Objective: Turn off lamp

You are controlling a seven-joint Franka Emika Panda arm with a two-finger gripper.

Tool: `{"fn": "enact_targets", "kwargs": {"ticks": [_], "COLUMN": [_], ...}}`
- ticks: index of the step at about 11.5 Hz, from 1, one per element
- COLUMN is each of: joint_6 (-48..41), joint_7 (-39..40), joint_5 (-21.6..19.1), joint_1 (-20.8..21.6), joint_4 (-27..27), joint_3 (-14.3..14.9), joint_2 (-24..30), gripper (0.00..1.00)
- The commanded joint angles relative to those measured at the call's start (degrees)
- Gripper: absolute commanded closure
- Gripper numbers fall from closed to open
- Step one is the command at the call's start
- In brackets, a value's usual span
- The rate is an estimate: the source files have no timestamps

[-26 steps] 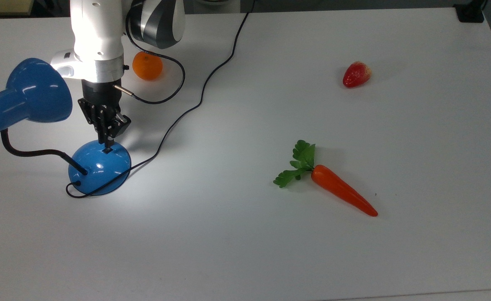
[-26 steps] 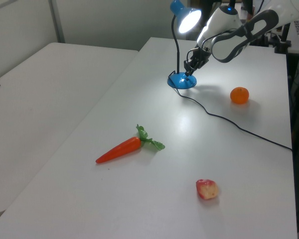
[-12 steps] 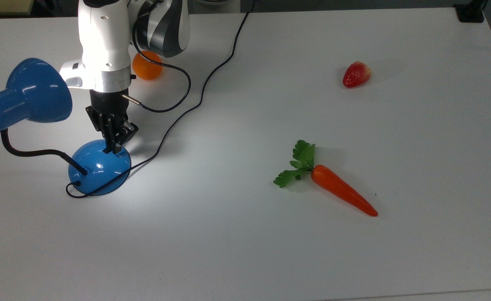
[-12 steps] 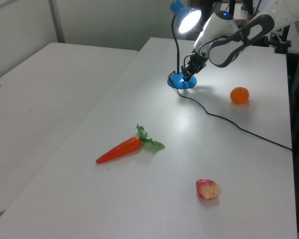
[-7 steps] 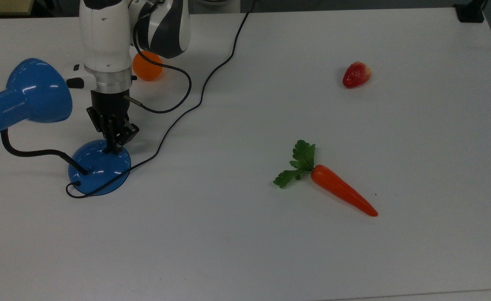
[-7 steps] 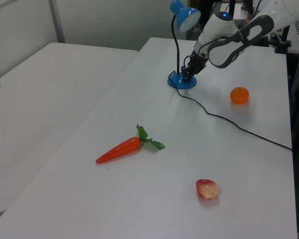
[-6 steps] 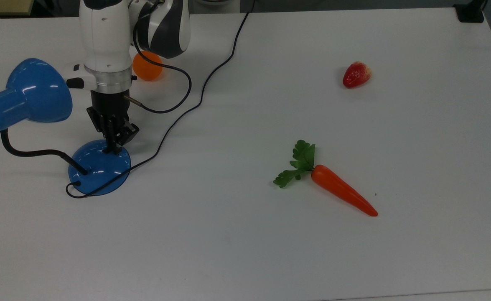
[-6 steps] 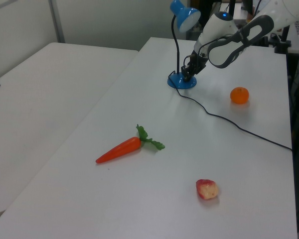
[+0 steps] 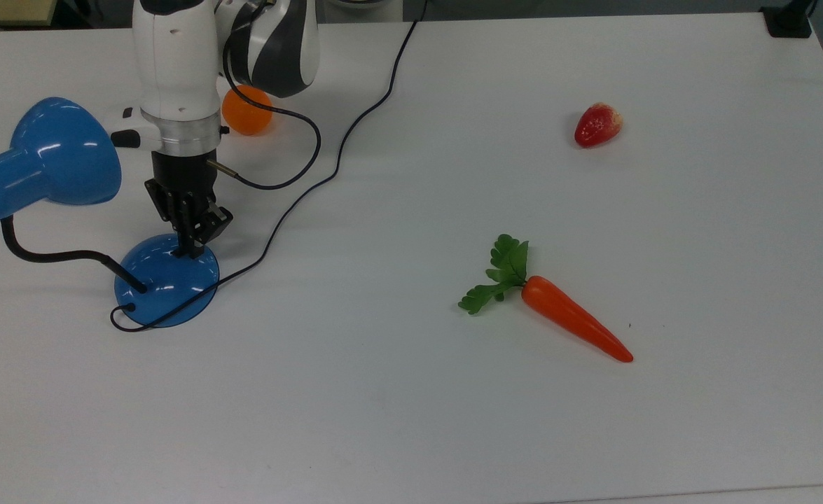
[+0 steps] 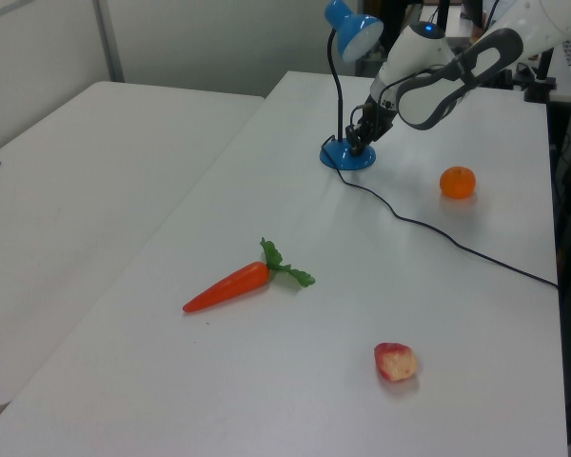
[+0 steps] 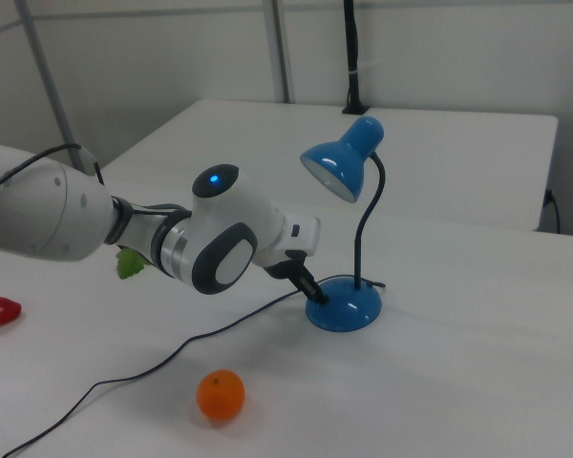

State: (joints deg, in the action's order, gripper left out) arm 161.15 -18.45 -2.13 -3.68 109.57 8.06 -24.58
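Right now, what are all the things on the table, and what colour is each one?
lamp: one, blue with a black bendy neck, at the top view's left; shade dark, no glow.
lamp cord: one, black, trailing from the base toward the table's far edge.
orange: one, orange, behind the arm in the top view.
strawberry: one, red, top view's upper right.
carrot: one, orange with green leaves, near the middle.
table: one, white.
end effector: one, black, tip down on the lamp's round base.
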Motion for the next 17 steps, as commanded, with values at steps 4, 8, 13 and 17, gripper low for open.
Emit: {"fn": "enact_targets", "kwargs": {"ticks": [4, 8, 13, 17], "joint_6": [-24.43, -41.84, -50.84, -58.64], "joint_7": [3.05, 13.85, 16.08, 20.19], "joint_5": [0.64, 0.64, 0.55, -0.15], "joint_1": [1.04, 6.04, 7.45, 7.54], "joint_4": [0.47, 0.03, -6.65, -7.09], "joint_3": [0.47, 5.11, 6.45, 6.09], "joint_2": [12.25, 20.86, 21.5, 25.88], "gripper": [0.8, 0.58, 0.0, 0.0]}}
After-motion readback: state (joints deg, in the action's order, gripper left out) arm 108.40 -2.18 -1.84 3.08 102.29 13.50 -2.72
